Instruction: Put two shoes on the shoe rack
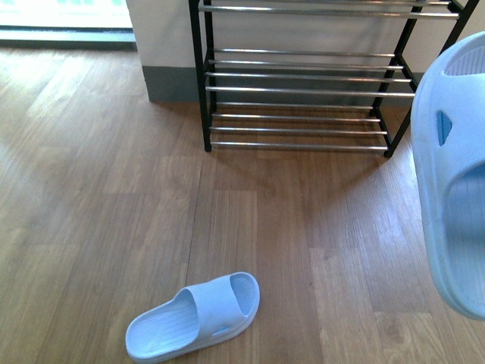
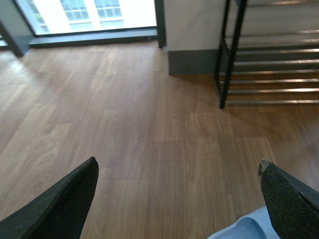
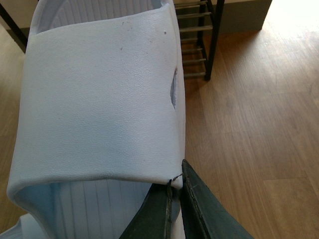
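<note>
A pale blue slide sandal (image 1: 453, 182) hangs in the air at the right edge of the front view, in front of the shoe rack's right end. My right gripper (image 3: 175, 188) is shut on the edge of its strap (image 3: 99, 99). A second pale blue sandal (image 1: 193, 317) lies on the wooden floor near the front, toe toward the right. The black-framed shoe rack (image 1: 303, 89) with chrome bars stands against the wall; its tiers that show are bare. My left gripper (image 2: 177, 172) is open over bare floor, a corner of the floor sandal (image 2: 244, 230) by its right finger. Neither arm shows in the front view.
A grey skirting and white wall corner (image 1: 159, 68) stand left of the rack. A bright window with a dark sill (image 2: 94, 37) runs along the far left. Wooden floor (image 1: 98, 189) stretches between me and the rack.
</note>
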Controlling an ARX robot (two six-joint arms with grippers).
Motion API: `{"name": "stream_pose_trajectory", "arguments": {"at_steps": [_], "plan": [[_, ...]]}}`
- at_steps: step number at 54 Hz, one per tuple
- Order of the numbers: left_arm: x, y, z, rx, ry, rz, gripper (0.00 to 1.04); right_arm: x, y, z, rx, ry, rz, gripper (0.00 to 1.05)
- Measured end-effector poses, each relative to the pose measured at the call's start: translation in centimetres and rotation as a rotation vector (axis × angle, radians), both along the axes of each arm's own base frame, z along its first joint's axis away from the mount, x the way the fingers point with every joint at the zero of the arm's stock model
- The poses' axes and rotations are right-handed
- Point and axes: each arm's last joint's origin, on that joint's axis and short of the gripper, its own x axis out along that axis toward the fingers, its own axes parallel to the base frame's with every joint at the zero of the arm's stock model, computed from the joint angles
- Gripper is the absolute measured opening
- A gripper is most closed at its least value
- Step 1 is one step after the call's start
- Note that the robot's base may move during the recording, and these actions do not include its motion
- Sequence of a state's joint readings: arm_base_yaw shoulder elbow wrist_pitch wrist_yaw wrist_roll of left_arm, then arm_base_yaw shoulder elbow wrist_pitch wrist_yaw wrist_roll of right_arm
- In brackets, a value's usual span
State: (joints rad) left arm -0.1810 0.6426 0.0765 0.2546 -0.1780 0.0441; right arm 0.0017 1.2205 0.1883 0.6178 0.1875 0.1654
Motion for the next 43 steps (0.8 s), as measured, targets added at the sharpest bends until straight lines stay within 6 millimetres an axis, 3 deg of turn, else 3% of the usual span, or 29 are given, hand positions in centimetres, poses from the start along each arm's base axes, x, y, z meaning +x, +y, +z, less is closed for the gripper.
{"name": "stream_pose_trajectory", "arguments": {"at_steps": [9,14,20,32,43], "plan": [[6.6,-3.1,-2.1,0.141,0.107,-0.204,0.95,0.0,0.0,0.0,0.000,0.000,-0.001,0.01],[9.7,-5.1,-6.1,0.228,0.270,-0.335,0.95,0.0,0.0,0.0,0.000,0.000,-0.001,0.01],[11.7,-6.4,-9.1,0.285,0.360,-0.414,0.95,0.0,0.0,0.0,-0.001,0.000,-0.002,0.01],[17.6,-10.8,-18.5,0.448,0.573,-0.551,0.95,0.0,0.0,0.0,-0.001,0.000,-0.002,0.01],[19.7,-14.1,-24.1,0.563,0.696,-0.715,0.95,0.0,0.0,0.0,-0.001,0.000,-0.002,0.01]]}}
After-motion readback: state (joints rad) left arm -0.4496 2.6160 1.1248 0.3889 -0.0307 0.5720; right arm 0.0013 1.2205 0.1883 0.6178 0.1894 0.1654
